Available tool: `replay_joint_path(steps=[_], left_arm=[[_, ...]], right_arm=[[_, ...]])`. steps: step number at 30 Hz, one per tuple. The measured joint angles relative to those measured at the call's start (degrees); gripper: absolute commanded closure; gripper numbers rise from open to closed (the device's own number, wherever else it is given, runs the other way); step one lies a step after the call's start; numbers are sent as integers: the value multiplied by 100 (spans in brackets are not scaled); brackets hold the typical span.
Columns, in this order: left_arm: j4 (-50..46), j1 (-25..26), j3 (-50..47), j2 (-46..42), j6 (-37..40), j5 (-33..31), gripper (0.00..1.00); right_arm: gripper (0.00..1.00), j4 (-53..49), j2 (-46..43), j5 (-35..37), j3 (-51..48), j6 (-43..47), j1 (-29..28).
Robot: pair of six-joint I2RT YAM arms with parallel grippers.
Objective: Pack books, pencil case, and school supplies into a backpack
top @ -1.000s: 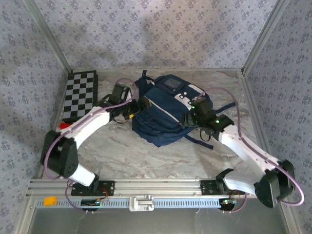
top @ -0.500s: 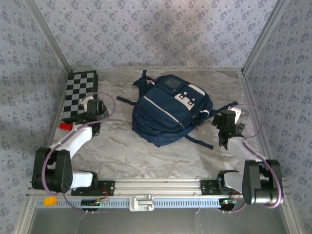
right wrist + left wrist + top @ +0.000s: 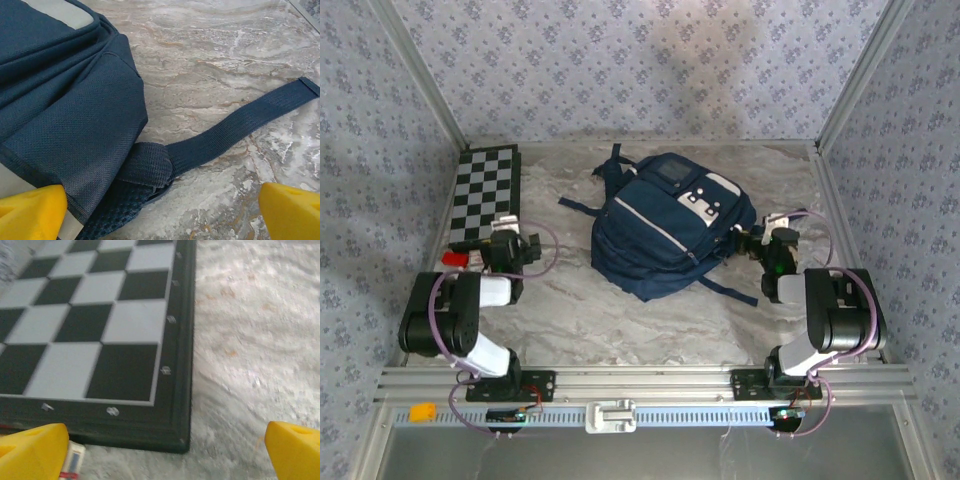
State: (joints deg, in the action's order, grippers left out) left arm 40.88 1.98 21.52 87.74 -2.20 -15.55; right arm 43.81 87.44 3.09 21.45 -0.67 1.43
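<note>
The navy blue backpack (image 3: 665, 225) lies in the middle of the table, white patches up and straps trailing. The books, the pencil case and the school supplies are out of view. My left gripper (image 3: 506, 243) sits folded back at the left, open, its yellow fingertips (image 3: 30, 452) spread over the corner of the chequered board with nothing between them. My right gripper (image 3: 773, 243) sits just right of the backpack, open. Its fingertips (image 3: 292, 212) straddle the backpack's lower corner (image 3: 65, 110) and a flat strap (image 3: 240, 125) without touching either.
A black-and-white chequered board (image 3: 485, 195) (image 3: 100, 325) lies at the back left. A small red block (image 3: 453, 259) rests by its near corner. Metal frame posts and patterned walls close in the table. Bare marble surface (image 3: 620, 325) stretches in front of the backpack.
Both arms have pulled away from the backpack and folded back to their own sides. The right gripper's jaws widened fully. The backpack has not moved.
</note>
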Motion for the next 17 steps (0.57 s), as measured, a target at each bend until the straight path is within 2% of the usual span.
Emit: replay_joint_path(steps=[5, 17], left_arm=[[258, -205, 26, 55, -20, 470, 0], [385, -225, 31, 55, -20, 728, 0]], right_arm=[[0, 109, -2, 37, 2, 74, 2], [0, 116, 0, 7, 7, 118, 31]])
